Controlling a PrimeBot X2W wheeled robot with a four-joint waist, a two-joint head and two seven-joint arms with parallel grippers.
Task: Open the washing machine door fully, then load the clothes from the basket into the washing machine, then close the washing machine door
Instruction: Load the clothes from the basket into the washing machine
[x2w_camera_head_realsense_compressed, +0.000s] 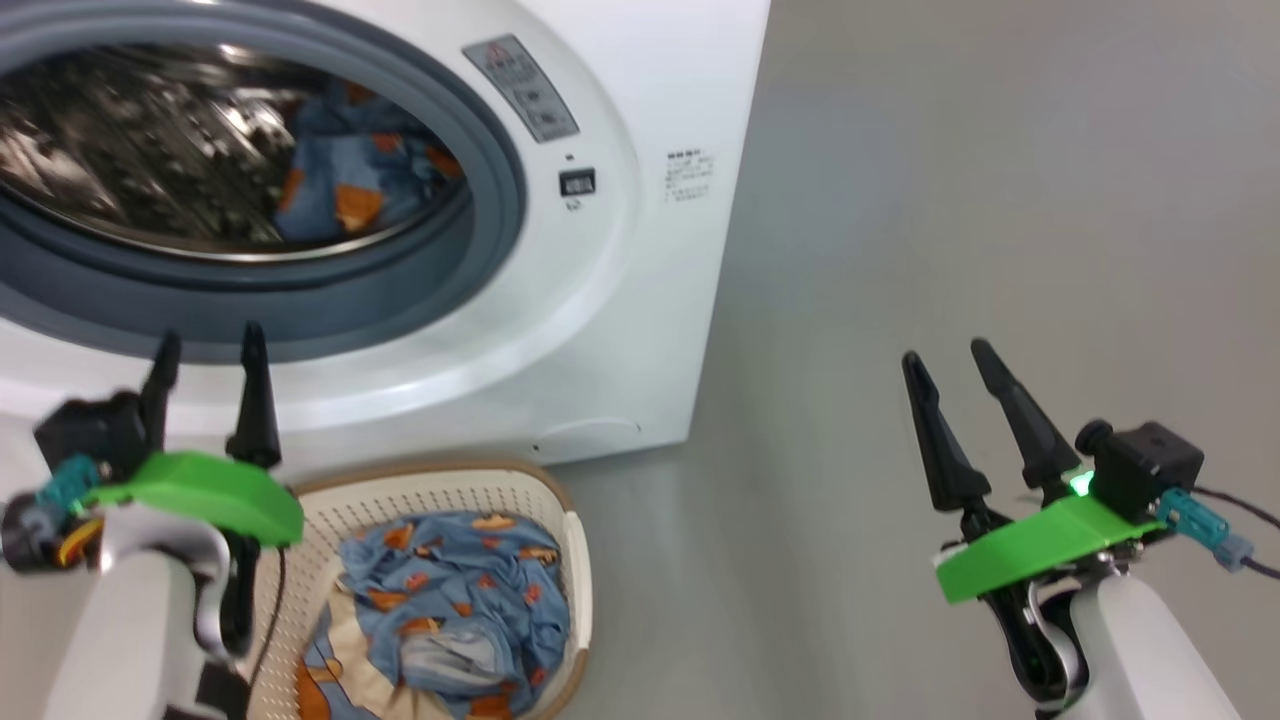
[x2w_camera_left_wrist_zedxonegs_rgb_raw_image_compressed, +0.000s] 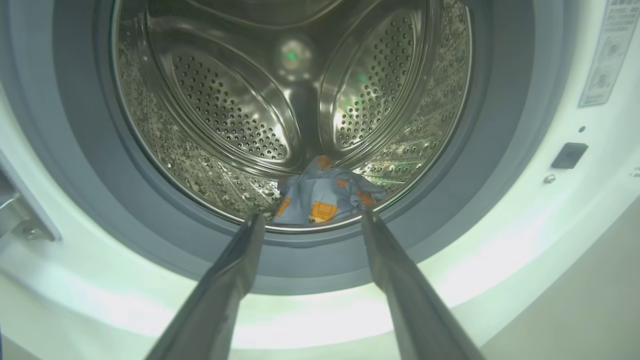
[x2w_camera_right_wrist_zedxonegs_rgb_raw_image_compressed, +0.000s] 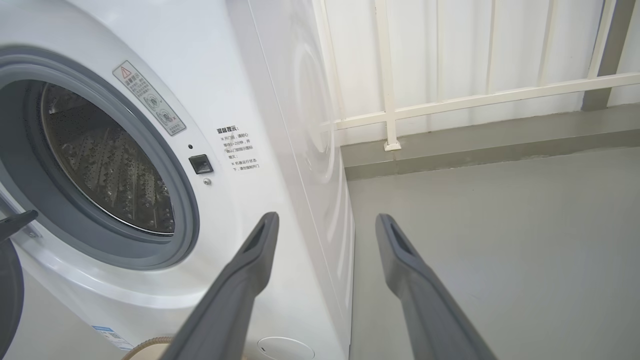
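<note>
Jaws on both arms stand wide and empty. Left jaws hang before the open washing machine (x2w_camera_head_realsense_compressed: 640, 300) at eleven o'clock, one garment (x2w_camera_head_realsense_compressed: 345, 190) lying in its drum (x2w_camera_left_wrist_zedxonegs_rgb_raw_image_compressed: 225, 115); right jaws over grey floor (x2w_camera_head_realsense_compressed: 1000, 200) at three. More clothes (x2w_camera_head_realsense_compressed: 450, 590) fill the basket (x2w_camera_head_realsense_compressed: 575, 560) at seven o'clock.
</note>
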